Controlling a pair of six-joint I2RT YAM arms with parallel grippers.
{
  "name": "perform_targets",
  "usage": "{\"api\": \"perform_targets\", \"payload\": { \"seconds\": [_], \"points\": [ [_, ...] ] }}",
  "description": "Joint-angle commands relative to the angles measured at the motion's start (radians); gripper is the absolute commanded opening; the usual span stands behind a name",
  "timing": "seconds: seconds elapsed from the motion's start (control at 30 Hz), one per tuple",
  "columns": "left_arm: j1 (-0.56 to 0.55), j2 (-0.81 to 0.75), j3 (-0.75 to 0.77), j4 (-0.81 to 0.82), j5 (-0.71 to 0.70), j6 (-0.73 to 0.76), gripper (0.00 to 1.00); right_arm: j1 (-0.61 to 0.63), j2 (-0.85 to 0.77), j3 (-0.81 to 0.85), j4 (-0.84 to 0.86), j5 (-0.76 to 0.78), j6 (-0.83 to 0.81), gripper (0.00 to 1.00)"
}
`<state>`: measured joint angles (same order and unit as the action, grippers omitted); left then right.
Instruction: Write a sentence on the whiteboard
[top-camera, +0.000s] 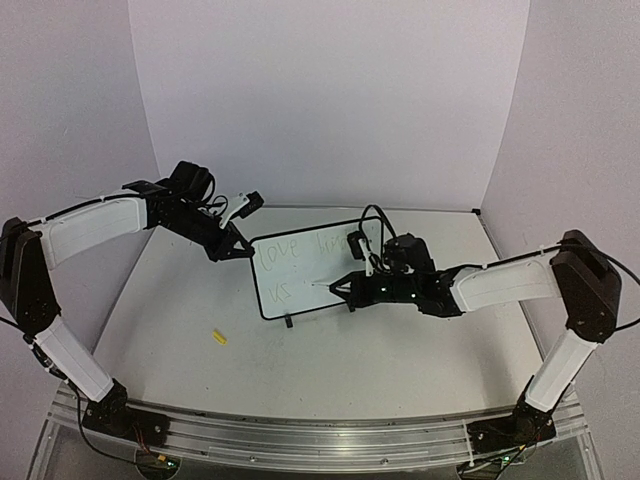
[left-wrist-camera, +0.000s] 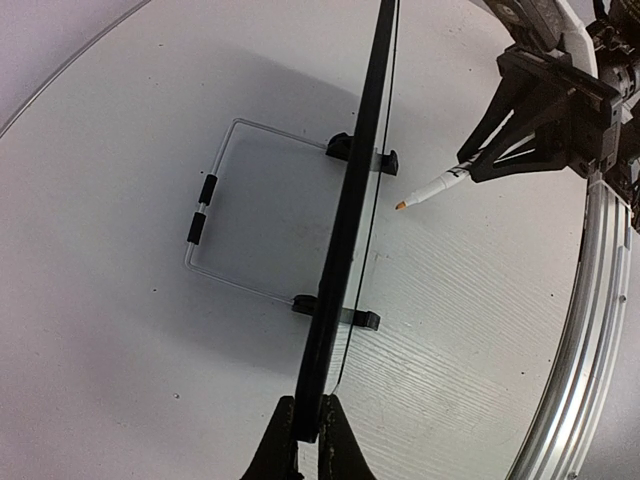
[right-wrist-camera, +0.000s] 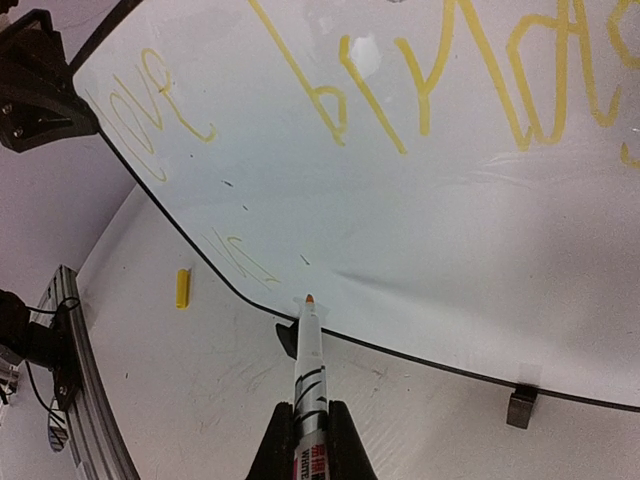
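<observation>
Standing upright at mid-table (top-camera: 400, 350): whiteboard (top-camera: 300, 298), sentence (top-camera: 283, 251) reading "love birds", "us" beneath. Clamped edge-on by left gripper (left-wrist-camera: 308, 420). Marker (right-wrist-camera: 308, 360) pinched in right gripper (right-wrist-camera: 310, 425), tip just short of board. Yellow cap (top-camera: 219, 337) lying nearby.

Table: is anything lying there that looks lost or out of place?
Yes. A small yellow piece, maybe the pen's cap, lies loose on the table in front of the whiteboard, apart from the pen.

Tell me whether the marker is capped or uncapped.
Uncapped: the marker, held in the right gripper, shows a bare orange tip pointing at the whiteboard.
</observation>
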<state>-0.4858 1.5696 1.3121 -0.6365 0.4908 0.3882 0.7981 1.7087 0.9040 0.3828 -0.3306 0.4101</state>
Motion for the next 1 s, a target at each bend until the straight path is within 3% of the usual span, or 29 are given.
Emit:
{"api": "perform_targets", "payload": {
  "seconds": [0.0,0.5,0.97],
  "points": [
    [0.003,-0.005,-0.014,0.018,-0.116,0.040,0.00,-0.014,0.025,0.044,0.040,0.010,0.017,0.00],
    [0.003,-0.008,-0.013,0.018,-0.118,0.040,0.00,-0.017,0.101,0.110,0.047,-0.019,0.020,0.00],
    [0.003,-0.003,-0.013,0.016,-0.118,0.040,0.00,-0.017,0.098,0.038,0.048,0.003,0.038,0.00]
  ]
}}
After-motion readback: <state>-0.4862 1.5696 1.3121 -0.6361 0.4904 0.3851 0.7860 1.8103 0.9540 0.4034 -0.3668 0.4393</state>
